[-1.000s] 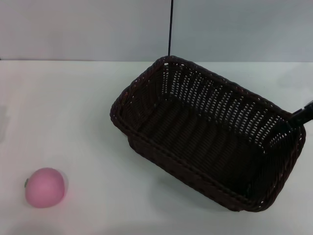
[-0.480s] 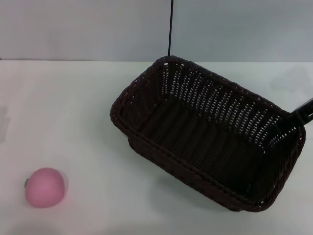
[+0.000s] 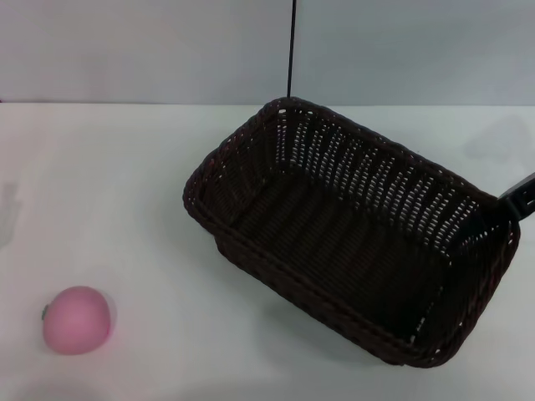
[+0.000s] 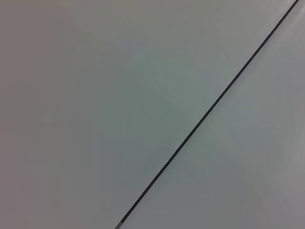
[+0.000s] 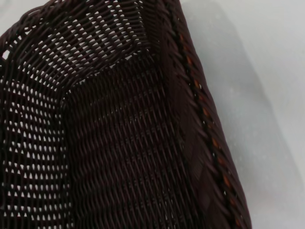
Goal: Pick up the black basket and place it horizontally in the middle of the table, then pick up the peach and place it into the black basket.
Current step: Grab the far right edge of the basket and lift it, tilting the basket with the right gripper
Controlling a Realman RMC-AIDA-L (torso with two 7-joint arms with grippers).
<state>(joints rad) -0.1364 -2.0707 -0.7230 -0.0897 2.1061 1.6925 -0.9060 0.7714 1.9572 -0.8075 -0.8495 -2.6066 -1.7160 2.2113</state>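
My right gripper (image 3: 512, 203) meets the black basket (image 3: 351, 234) at its right end, grip unclear, the basket lying skewed on the desk (image 3: 125, 192) for straightening, the peach (image 3: 77, 320) well apart front-left.

The head camera looks forward and down from above onto the white table (image 3: 125, 192), wide enough to see the whole black basket (image 3: 351, 242), the peach (image 3: 77, 320) and the grey wall (image 3: 142, 50) behind. The right wrist camera is very near the black basket (image 5: 119, 143) and looks down into it, so these two views share the basket. The left wrist camera faces only a plain grey surface (image 4: 95, 95) crossed by a thin dark line (image 4: 205, 114).
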